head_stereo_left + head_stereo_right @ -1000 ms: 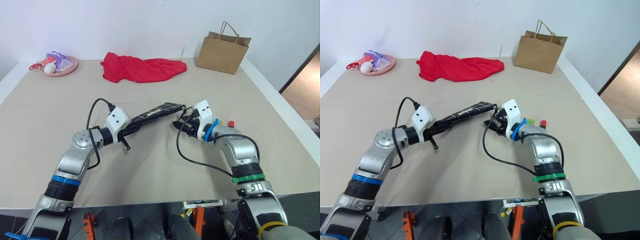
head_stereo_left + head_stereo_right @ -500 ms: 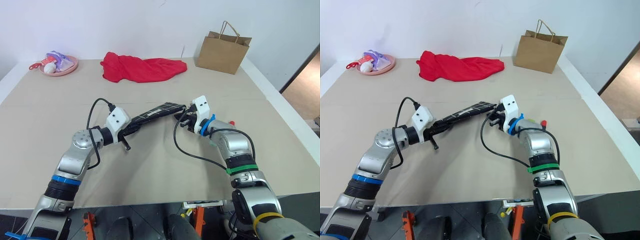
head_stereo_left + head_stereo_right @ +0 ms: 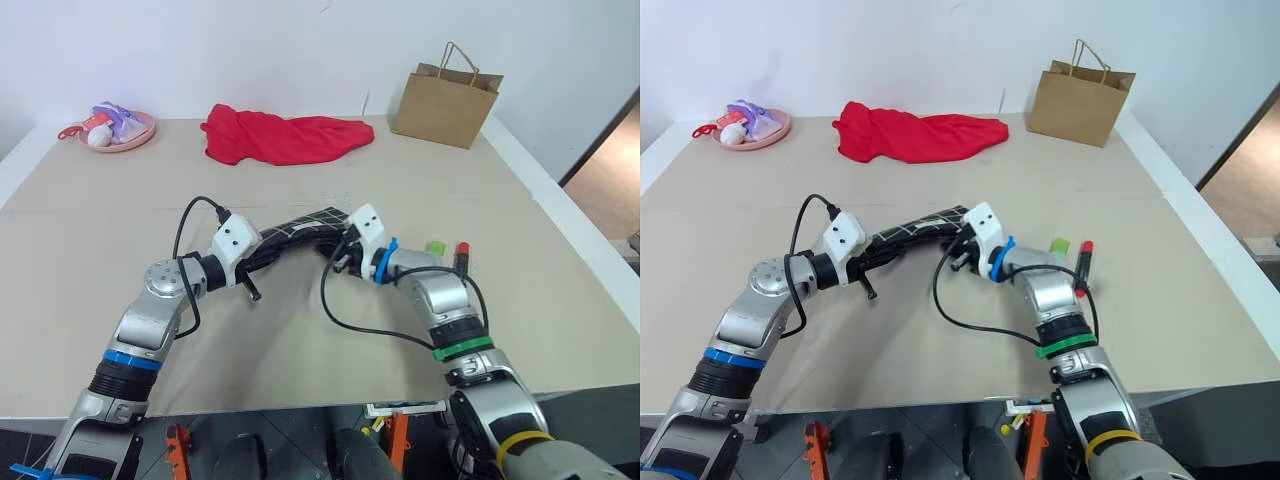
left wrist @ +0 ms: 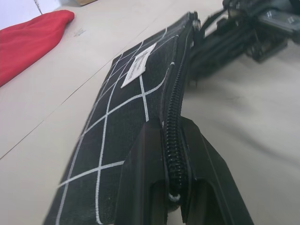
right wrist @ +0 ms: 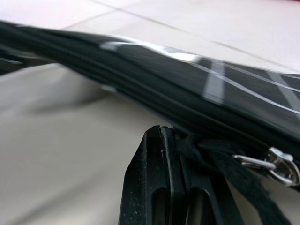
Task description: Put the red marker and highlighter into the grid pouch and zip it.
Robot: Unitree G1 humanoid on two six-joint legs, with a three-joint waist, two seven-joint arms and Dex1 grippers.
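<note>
A big tan desk is filling the room's middle, with white edges running along its sides. A plain white wall is standing behind it. At the far side, a brown paper bag is standing upright, a red cloth is lying crumpled, and a pink plate is holding small toys. A brown floor is showing at the right.
</note>
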